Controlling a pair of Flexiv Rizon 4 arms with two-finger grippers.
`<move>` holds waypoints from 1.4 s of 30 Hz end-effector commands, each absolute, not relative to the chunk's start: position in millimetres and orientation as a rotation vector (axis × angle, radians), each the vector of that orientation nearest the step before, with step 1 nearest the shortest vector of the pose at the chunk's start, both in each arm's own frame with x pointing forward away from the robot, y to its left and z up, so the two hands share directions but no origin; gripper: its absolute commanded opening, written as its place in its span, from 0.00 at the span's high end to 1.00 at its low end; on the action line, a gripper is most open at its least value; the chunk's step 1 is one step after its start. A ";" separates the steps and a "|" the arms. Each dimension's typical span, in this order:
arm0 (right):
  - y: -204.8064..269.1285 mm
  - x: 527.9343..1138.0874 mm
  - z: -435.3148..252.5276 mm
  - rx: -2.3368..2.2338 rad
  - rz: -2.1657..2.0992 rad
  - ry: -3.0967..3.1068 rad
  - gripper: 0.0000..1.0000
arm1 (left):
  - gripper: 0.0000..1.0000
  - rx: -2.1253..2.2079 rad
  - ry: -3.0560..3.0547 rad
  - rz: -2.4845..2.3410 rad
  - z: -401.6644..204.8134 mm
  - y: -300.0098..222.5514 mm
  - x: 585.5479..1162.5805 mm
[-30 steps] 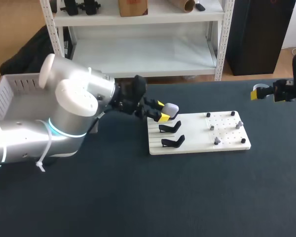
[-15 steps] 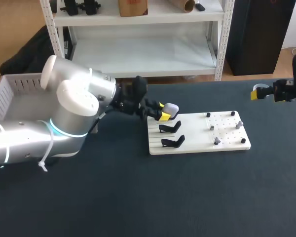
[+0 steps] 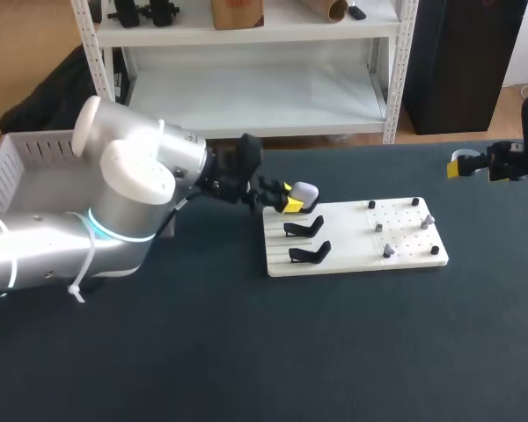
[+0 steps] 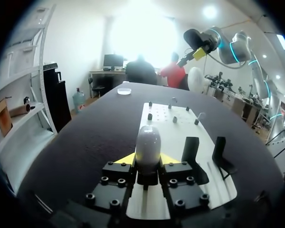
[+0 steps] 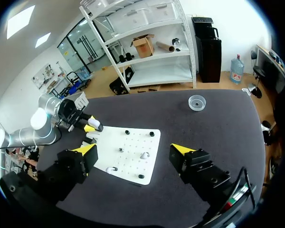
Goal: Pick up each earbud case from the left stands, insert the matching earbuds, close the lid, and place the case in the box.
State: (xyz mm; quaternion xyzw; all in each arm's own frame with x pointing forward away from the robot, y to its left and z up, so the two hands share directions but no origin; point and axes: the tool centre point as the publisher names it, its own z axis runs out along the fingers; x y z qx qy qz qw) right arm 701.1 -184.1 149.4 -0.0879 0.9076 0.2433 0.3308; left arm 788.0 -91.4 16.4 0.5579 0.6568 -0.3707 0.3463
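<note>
Left hand [image 3: 290, 197], held level, clamps the earbud case [image 3: 305, 192].

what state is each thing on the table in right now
left hand: shut on the earbud case
earbud case: upright in the grip, lid looks shut
right hand: open, empty
two black stands: empty
earbuds: sitting out on the white board
box: no case visible inside

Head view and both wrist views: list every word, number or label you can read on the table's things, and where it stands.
None: the white board, the earbud case, the black stands, the left gripper and the right gripper show no readable word, number or sign.
</note>
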 end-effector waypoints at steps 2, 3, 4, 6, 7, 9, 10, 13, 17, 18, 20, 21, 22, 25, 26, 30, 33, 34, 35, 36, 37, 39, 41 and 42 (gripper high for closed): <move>-184.4 701.0 149.5 -0.231 0.637 2.373 0.00 | 1.00 1.426 1.677 -0.977 26.8 -86.2 787.8; -184.4 701.0 149.5 -0.231 0.637 2.373 0.00 | 1.00 1.423 1.666 -0.988 29.6 -84.9 787.5; -184.4 701.0 149.5 -0.231 0.637 2.373 0.00 | 1.00 1.419 1.665 -0.986 32.5 -83.8 786.9; -184.4 701.0 149.5 -0.231 0.637 2.373 0.00 | 1.00 1.410 1.659 -0.982 39.2 -82.5 784.7; -184.4 701.0 149.5 -0.231 0.637 2.373 0.00 | 1.00 1.406 1.658 -0.978 43.3 -82.3 783.3; -184.4 701.0 149.5 -0.231 0.637 2.373 0.00 | 1.00 1.402 1.654 -0.975 51.6 -83.3 781.8; -184.4 701.0 149.5 -0.231 0.637 2.373 0.00 | 1.00 1.401 1.652 -0.971 55.9 -84.5 781.4; -164.7 701.4 150.0 -0.288 0.596 2.402 0.00 | 1.00 1.414 1.643 -0.938 68.1 -91.1 781.3; -125.9 700.6 144.8 -0.355 0.621 2.420 0.00 | 1.00 1.386 1.653 -0.908 83.2 -102.5 782.8; -116.5 700.3 143.8 -0.376 0.620 2.422 0.00 | 1.00 1.373 1.667 -0.898 86.3 -106.0 783.7; -99.9 699.8 142.7 -0.400 0.634 2.415 0.00 | 1.00 1.382 1.670 -0.869 92.3 -114.4 783.9; -93.0 699.7 141.9 -0.401 0.640 2.415 0.00 | 1.00 1.381 1.672 -0.855 94.6 -118.5 784.1; -87.6 700.1 140.3 -0.402 0.645 2.416 0.00 | 1.00 1.383 1.665 -0.855 96.9 -122.0 783.3; -71.0 701.8 135.8 -0.446 0.663 2.430 0.00 | 1.00 1.379 1.655 -0.858 102.4 -130.2 782.3; -64.8 701.5 135.7 -0.457 0.671 2.432 0.00 | 1.00 1.385 1.642 -0.867 104.3 -132.7 781.7; -50.9 704.5 131.4 -0.494 0.679 2.446 0.00 | 1.00 1.431 1.612 -0.877 110.0 -143.5 775.6; -46.9 708.1 128.6 -0.505 0.688 2.456 0.00 | 1.00 1.473 1.589 -0.885 110.9 -151.0 769.3; -45.9 709.3 128.0 -0.511 0.686 2.460 0.00 | 1.00 1.479 1.584 -0.887 111.0 -152.8 767.1; -45.4 710.4 127.9 -0.511 0.682 2.464 0.00 | 1.00 1.486 1.583 -0.886 110.6 -154.5 765.3; -45.0 711.9 127.7 -0.513 0.680 2.468 0.00 | 1.00 1.497 1.576 -0.895 110.0 -156.1 763.5; -44.7 713.4 127.5 -0.514 0.679 2.472 0.00 | 1.00 1.498 1.569 -0.903 109.5 -157.3 761.5; -45.1 716.2 127.4 -0.513 0.675 2.475 0.00 | 1.00 1.512 1.570 -0.901 107.8 -160.0 758.6; -45.2 718.2 128.5 -0.513 0.672 2.477 0.00 | 1.00 1.523 1.568 -0.914 106.1 -161.5 756.8; -45.3 719.3 129.1 -0.513 0.669 2.478 0.00 | 1.00 1.524 1.568 -0.913 105.3 -161.9 755.7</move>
